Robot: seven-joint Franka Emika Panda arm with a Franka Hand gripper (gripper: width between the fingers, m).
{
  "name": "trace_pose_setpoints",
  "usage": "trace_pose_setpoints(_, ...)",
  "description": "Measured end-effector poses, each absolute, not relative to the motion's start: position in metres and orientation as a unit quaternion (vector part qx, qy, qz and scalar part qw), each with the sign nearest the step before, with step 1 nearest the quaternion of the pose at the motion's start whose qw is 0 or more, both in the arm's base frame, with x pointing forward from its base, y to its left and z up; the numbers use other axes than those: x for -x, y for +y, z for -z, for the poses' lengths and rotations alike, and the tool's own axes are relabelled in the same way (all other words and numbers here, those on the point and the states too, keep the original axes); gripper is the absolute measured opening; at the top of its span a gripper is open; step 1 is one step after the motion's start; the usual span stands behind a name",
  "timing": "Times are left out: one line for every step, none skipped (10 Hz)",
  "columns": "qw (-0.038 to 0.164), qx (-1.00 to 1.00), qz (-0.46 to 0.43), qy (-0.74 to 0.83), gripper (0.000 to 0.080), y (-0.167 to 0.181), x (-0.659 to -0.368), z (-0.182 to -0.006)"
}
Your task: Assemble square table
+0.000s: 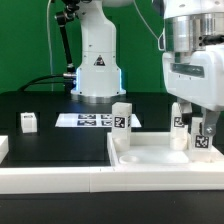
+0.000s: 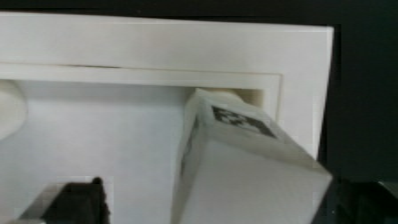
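Observation:
The square table's top is a white slab with a raised rim, lying at the exterior view's right. Three white tagged legs stand on it: one at a far corner, one near the gripper, and one between the fingers. My gripper hangs over that last leg. In the wrist view this leg stands in a corner of the top. The gripper is open: one dark finger stands well clear of the leg, the other is at its far side.
A loose tagged leg lies on the black table at the exterior view's left. The marker board lies in front of the robot base. A long white border bar runs along the front edge.

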State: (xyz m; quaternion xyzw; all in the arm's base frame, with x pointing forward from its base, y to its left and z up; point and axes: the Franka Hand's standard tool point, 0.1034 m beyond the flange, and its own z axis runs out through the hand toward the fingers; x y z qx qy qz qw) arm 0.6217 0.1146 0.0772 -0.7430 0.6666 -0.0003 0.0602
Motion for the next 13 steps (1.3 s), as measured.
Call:
trace_pose_setpoints(0.060,0.781,0.004,0.621,0.0647,0.1164,-0.6226,-0.0771)
trace_pose_setpoints(0.059,0.810,0.006,0.583,0.0649,0.1172,-0.6231,-0.0760)
trace_pose_setpoints(0.059,0.828,0.008,0.558,0.0649,0.1172,-0.6233,-0.0750)
trace_pose_setpoints(0.058,0.840,0.010,0.539,0.0649,0.1165,-0.6235,-0.0750)
trace_pose_setpoints(0.058,0.863,0.013,0.502,0.0649,0.1158,-0.6237,-0.0749)
trace_pose_setpoints(0.057,0.879,0.015,0.473,0.0649,0.1157,-0.6236,-0.0747)
trace_pose_setpoints(0.054,0.891,0.016,0.451,0.0649,0.1160,-0.6232,-0.0742)
trace_pose_setpoints(0.048,0.916,0.022,0.397,0.0649,0.1145,-0.6240,-0.0747)
trace_pose_setpoints(0.045,0.932,0.025,0.358,0.0649,0.1135,-0.6246,-0.0748)
trace_pose_setpoints(0.042,0.945,0.027,0.323,0.0649,0.1134,-0.6247,-0.0750)
trace_pose_setpoints(0.036,0.953,0.029,0.299,0.0649,0.1142,-0.6245,-0.0749)
trace_pose_setpoints(0.030,0.962,0.031,0.271,0.0649,0.1146,-0.6243,-0.0748)
trace_pose_setpoints(0.024,0.972,0.033,0.231,0.0649,0.1137,-0.6243,-0.0748)
